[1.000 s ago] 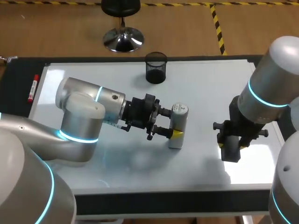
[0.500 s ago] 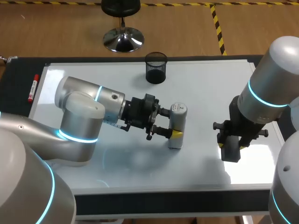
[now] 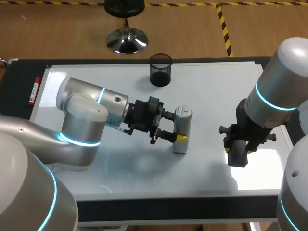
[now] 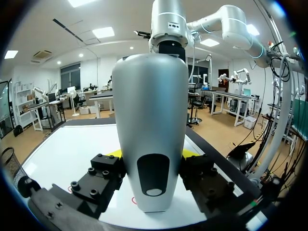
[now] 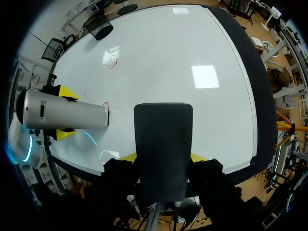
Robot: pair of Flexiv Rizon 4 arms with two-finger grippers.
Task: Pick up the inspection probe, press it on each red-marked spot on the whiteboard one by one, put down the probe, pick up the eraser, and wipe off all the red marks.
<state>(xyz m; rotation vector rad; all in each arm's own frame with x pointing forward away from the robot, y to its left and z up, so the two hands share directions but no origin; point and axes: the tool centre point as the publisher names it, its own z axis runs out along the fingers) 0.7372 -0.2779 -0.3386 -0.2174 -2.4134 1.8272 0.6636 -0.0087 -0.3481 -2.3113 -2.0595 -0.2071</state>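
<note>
The whiteboard (image 3: 216, 91) lies flat in a black-framed table top and takes up nearly all of it, glossy and white, with ceiling lights mirrored near its right end. The right wrist view shows 2 red marks on it: a loop (image 5: 113, 61) out toward the far edge and a smaller one (image 5: 105, 107) right at the lower end of the inspection probe (image 3: 183, 120). The probe, a silver cylinder, stands near the board's middle with its tip down. It seems to touch the board there, though the contact itself is hidden. A small dark print sits on the probe's cap, too small to read. The left gripper (image 3: 176, 128) comes in level from the left, its yellow-tipped fingers (image 4: 114, 154) clamped on the probe from 2 sides. The right gripper (image 3: 238, 144) hangs over the board's right part, well apart from the probe, both its fingers pressed against the black eraser (image 3: 237, 158). A black mesh cup (image 3: 160, 70) stands upright by the far edge; its inside is dark and I cannot tell what it holds. A red marker (image 3: 33, 90) lies on the black frame beyond the board's left end
</note>
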